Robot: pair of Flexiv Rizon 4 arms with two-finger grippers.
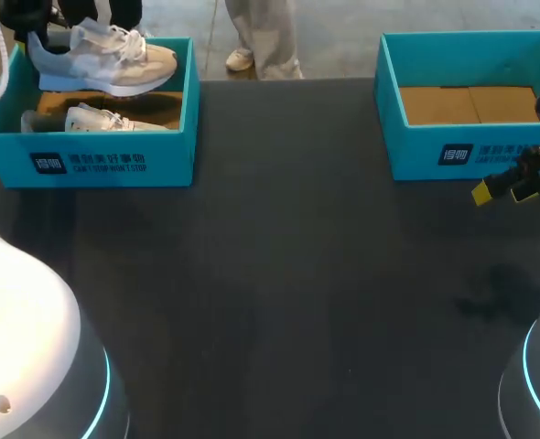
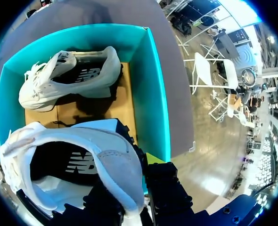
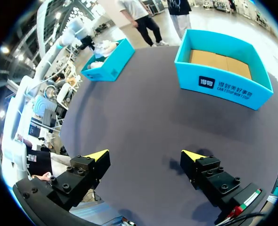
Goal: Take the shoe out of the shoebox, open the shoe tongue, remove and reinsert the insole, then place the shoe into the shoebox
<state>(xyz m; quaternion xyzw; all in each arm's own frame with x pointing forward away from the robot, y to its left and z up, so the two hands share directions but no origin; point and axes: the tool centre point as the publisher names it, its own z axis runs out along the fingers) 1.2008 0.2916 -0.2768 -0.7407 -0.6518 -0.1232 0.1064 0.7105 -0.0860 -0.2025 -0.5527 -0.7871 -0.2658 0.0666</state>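
A pale grey and beige sneaker (image 1: pixel 105 59) hangs over the left teal shoebox (image 1: pixel 87 163), its toe pointing right. My left gripper (image 1: pixel 34 32) is shut on its heel. In the left wrist view the heel wall of that sneaker (image 2: pixel 73 155) sits clamped between the black fingers of the left gripper (image 2: pixel 136 188), and the dark insole shows inside. A second sneaker (image 2: pixel 68 77) stands upright on the box's cardboard floor (image 2: pixel 125 108). My right gripper (image 1: pixel 513 186) hovers open in front of the right shoebox (image 1: pixel 471 151), with nothing between the fingers of this right gripper (image 3: pixel 146 157).
The right teal shoebox (image 3: pixel 224 84) holds only its cardboard floor. The left shoebox (image 3: pixel 108 63) stands at the table's far corner. Dark tabletop (image 1: pixel 279 274) stretches between and in front of the two boxes.
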